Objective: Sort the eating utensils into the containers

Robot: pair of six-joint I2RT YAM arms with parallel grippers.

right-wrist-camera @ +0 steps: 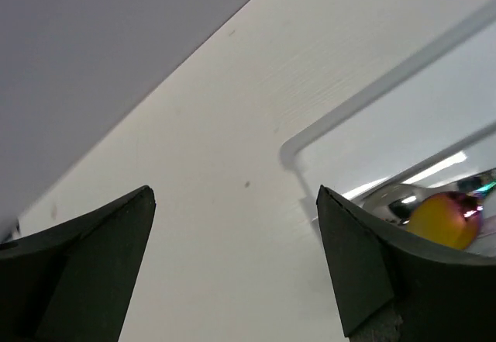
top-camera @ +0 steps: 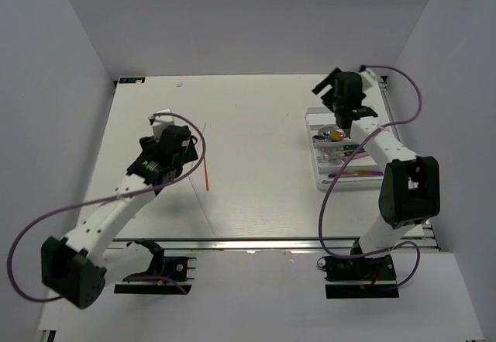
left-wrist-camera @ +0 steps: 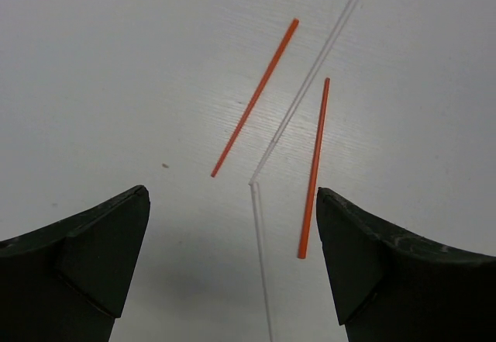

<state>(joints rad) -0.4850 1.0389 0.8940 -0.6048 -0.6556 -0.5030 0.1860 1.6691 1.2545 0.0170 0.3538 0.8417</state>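
Starting at the left of the overhead view: left gripper (left-wrist-camera: 232, 195) poised above the white table (left-wrist-camera: 93, 70), jaws spread wide, nothing between them. Through its wrist camera, four chopsticks lying flat on the table beyond the fingertips, none of them touched. Furthest left, first red-orange chopstick (left-wrist-camera: 254, 98), slanting from mid-frame up toward the top. Next, upper white chopstick (left-wrist-camera: 304, 86), faint against the table, climbing to the top edge right of centre, and lower white chopstick (left-wrist-camera: 261, 257), dropping to the bottom edge. Ends of these two close together at mid-frame; cannot tell whether touching. Then second red-orange chopstick (left-wrist-camera: 314, 167), nearly upright in the frame, just beside the right-hand finger's tip but apart from it. Well apart from all this, at the right of the overhead view, white cutlery tray (right-wrist-camera: 387, 81), long compartments running across the frame, with cutlery already lying inside. Near its upper end, gold-tinted iridescent spoon (right-wrist-camera: 442, 218), with a silver utensil (right-wrist-camera: 387, 198) just beside it. Hanging over that same upper end, right gripper (right-wrist-camera: 235, 192), fingers likewise parted wide and gripping nothing.
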